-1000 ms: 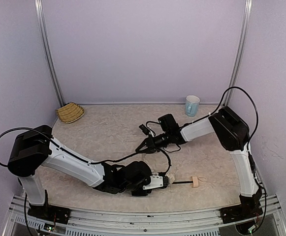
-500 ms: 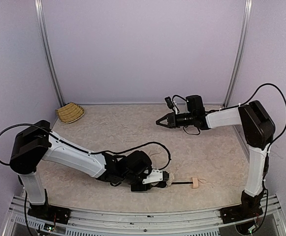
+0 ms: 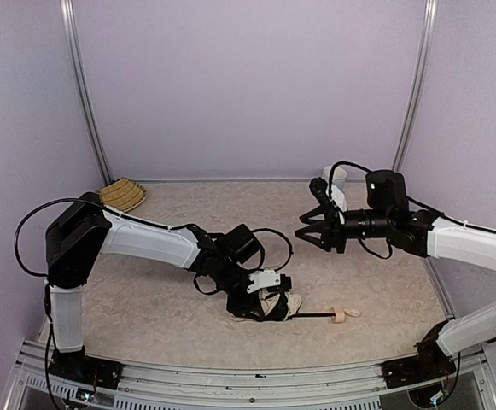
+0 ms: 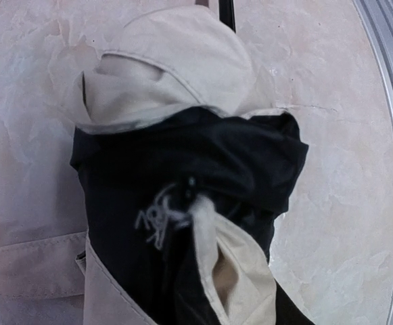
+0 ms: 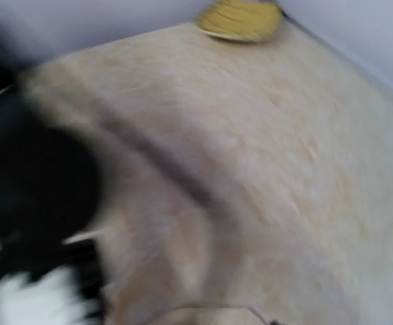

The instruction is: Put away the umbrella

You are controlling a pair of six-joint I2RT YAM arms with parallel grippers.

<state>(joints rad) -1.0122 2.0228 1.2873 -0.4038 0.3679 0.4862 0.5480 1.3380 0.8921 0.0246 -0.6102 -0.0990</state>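
I am working as both arms here. My left gripper (image 3: 269, 301) is pressing down into the bunched canopy of the umbrella (image 3: 283, 306), which is lying low in the middle of the top view, near the front edge of the table (image 3: 179, 231). Its thin black shaft (image 3: 316, 317) is pointing right, ending in the tan handle (image 3: 340, 316). In my left wrist view crumpled cream and black fabric is filling the middle, so I cannot tell whether my left fingers are pinching cloth or merely resting on it.

My right gripper (image 3: 310, 219) is hanging in the air right of centre, fingers spread, holding nothing. Its own camera is too blurred to read.

To do this step well, I judge that I should be gathering the loose folds tightly around the shaft, with the right fingers coming down on the shaft or handle to steady that end.

The straw basket (image 3: 121, 195) is sitting far off at the upper left. A pale mug (image 3: 336, 178) is standing behind my right gripper, and a black cable (image 3: 275, 236) is looping just above the canopy, where it could snag.
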